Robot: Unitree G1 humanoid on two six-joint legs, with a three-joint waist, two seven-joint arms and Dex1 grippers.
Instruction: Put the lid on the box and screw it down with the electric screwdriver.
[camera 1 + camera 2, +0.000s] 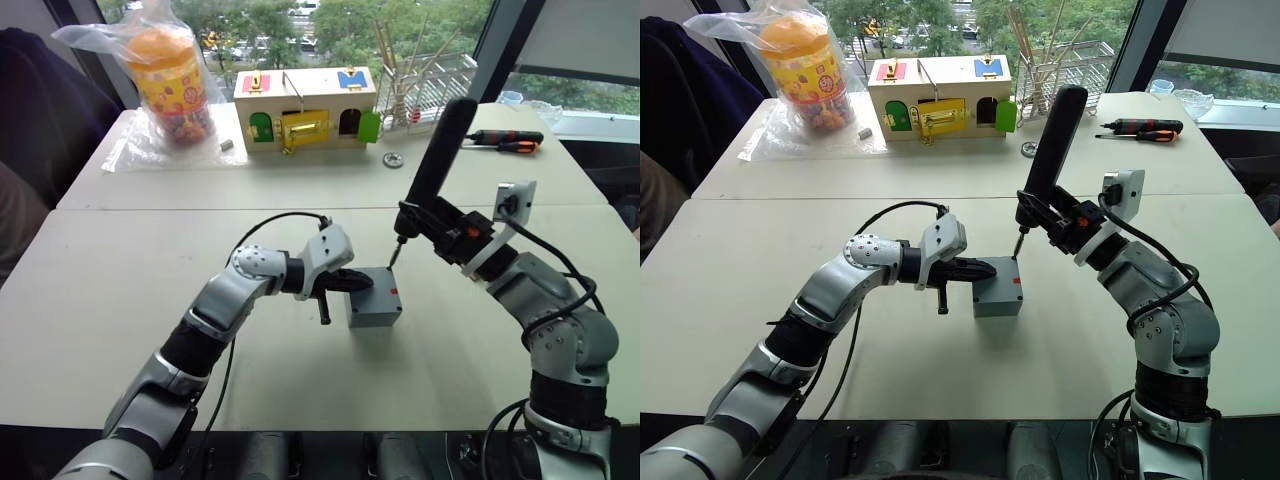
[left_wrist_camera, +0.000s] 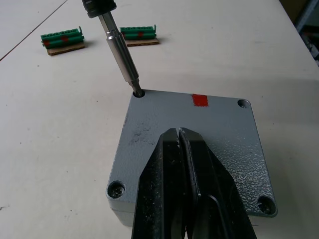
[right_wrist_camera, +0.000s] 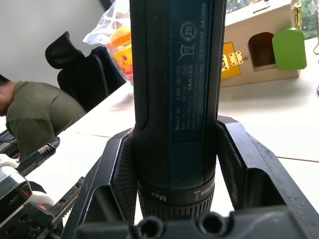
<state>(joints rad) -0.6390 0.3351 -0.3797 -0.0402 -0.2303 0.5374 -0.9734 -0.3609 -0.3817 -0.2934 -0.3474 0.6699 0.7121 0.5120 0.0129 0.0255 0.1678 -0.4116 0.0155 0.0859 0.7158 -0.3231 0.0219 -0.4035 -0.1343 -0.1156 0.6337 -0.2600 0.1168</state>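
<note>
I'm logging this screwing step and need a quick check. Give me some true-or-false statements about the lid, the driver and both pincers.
1. The lid sits on the box. True.
2. The electric screwdriver bit is in a corner hole of the lid. True.
3. The left pincer is wide open above the table. False: it is shut, resting on the lid.
4. The right pincer holds an orange hand screwdriver. False: it grips the electric screwdriver.
5. The lid bears a red mark. True.

The right gripper [image 3: 172, 174] is clamping the electric screwdriver [image 3: 174, 89], whose dark body is standing upright between the two black jaws. Beyond the jaws a wooden box [image 3: 259, 45] with a green door is sitting on the table [image 3: 279, 109], and a person in an olive shirt [image 3: 40, 112] is sitting off to one side by a black chair [image 3: 79, 69].
</note>
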